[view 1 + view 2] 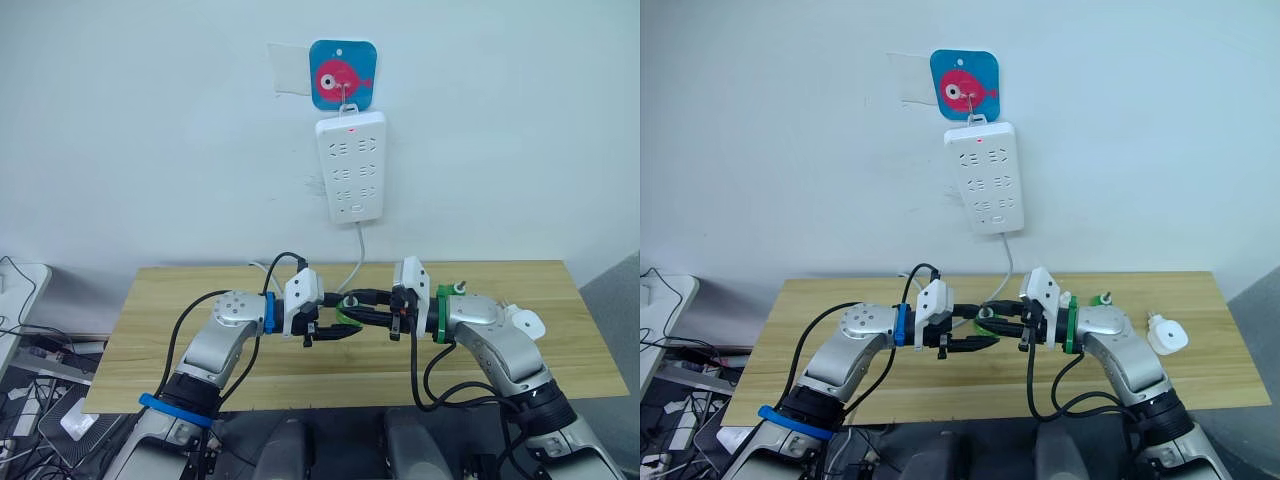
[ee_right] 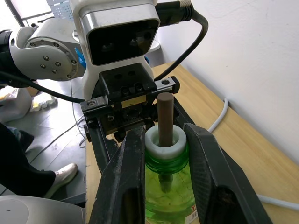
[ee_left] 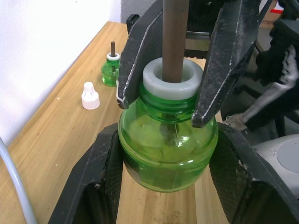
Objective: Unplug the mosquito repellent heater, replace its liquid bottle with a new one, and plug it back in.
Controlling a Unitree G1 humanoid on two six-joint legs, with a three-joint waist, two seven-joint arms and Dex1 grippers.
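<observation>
Both grippers meet over the middle of the wooden table point(image 1: 180, 350), and between them is a green liquid bottle point(image 3: 168, 144) with a white collar and a brown wick sticking out. The left gripper point(image 3: 166, 182) is clamped on the bottle's round body, and the right gripper point(image 2: 163, 154) has its fingers closed on the neck just under the collar, so the bottle is gripped from both ends, likely a handover or a regrip. The mosquito repellent heater point(image 1: 1167, 335) is unplugged: it lies on the table on the far side of the right arm, well apart from both grippers, with its prongs showing. The power strip point(image 1: 351, 166) hangs on the wall above and beyond the grippers, its sockets empty and a red indicator lit. A second green bottle point(image 3: 111, 70) with a wick stands on the table beyond the right gripper near the wall, with a small white cap point(image 3: 90, 95) just beside it. Judged progress: unplugging is done and the heater appears bottle-free. I cannot tell which bottle is old and which is new; the held one looks fairly full. Still left: fit the bottle into the heater, then plug the heater back into the strip.
</observation>
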